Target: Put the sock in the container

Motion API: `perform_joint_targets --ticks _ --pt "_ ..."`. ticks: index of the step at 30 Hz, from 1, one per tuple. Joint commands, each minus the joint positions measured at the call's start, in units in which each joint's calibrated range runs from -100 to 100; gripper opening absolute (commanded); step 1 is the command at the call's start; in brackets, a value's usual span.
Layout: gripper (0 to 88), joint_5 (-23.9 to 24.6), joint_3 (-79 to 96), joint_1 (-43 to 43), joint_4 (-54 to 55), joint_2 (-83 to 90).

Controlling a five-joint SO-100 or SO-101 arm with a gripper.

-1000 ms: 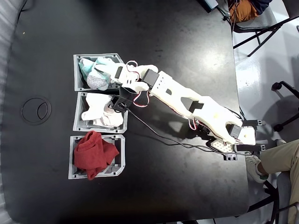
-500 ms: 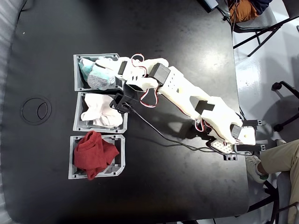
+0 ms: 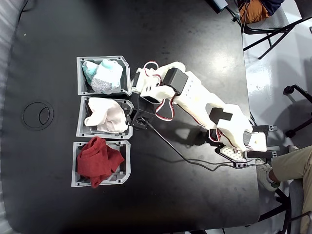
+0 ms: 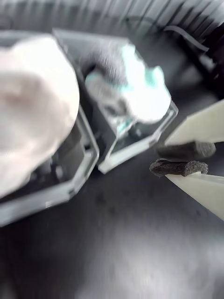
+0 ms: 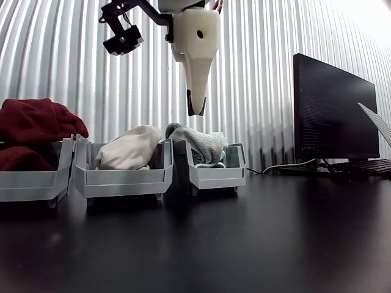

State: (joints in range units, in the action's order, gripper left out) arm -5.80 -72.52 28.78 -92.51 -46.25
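The sock [image 3: 105, 81], balled, white with grey patches, lies in the container [image 3: 85, 61], the top bin in the fixed view, on teal-and-white fabric. In the other view the sock [image 5: 203, 144] bulges above the rim of the container [image 5: 217, 176]. The blurred wrist view shows the sock [image 4: 109, 91] in the container [image 4: 140, 145]. My gripper [image 3: 135, 83] hangs just right of that bin and above it, tip pointing down [image 5: 194, 110]. Its dark pads [image 4: 185, 150] are nearly together with nothing between them, so my gripper [image 4: 183, 159] is shut and empty.
A like bin with plain white cloth [image 3: 105, 116] sits in the middle, and one with red cloth [image 3: 99, 158] below it. A black cable [image 3: 170, 148] trails across the table. A monitor [image 5: 333, 110] stands at the right in the other view. A person's leg [image 3: 292, 165] is off the table.
My gripper has drawn back to the right, from over the top bin to beside it. The sock stays in that bin.
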Motion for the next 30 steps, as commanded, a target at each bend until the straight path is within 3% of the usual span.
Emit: perform_joint_targets --ticks 1,19,30 --pt "1.3 0.22 -2.59 -0.25 -4.24 4.22" --pt "1.3 0.05 -1.33 0.14 -7.40 9.74" --pt "1.4 -0.69 27.44 -1.20 -7.14 29.48"
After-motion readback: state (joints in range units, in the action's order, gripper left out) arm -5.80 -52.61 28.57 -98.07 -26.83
